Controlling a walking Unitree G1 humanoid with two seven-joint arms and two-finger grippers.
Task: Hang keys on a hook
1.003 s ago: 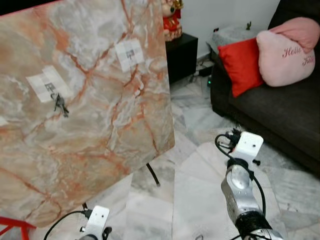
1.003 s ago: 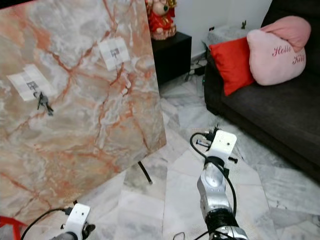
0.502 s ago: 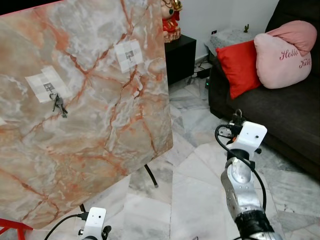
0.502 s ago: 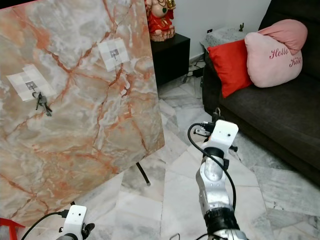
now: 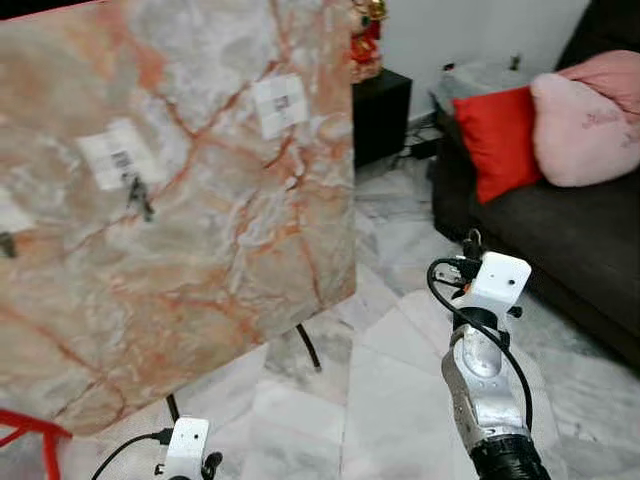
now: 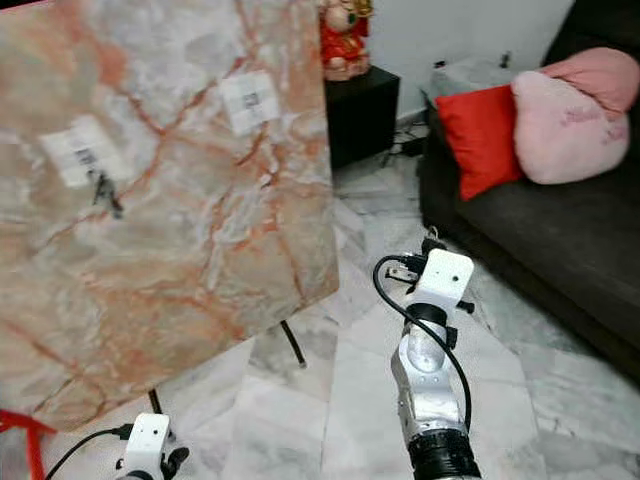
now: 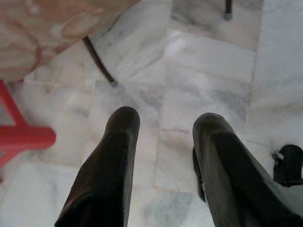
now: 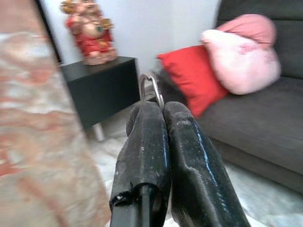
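Key ring (image 8: 151,90), pinched edge-on btwn our right gripper (image 8: 163,111) fingertips so the loop stays free for a hook (image 6: 250,100) at 11 o'clock on the marble board (image 6: 180,230); left gripper (image 7: 163,127) spread, idle at 7 o'clock.

We are swinging our view leftward, blurring the marble board (image 5: 200,200), while our right gripper (image 8: 163,106) is easing slightly nearer the board.
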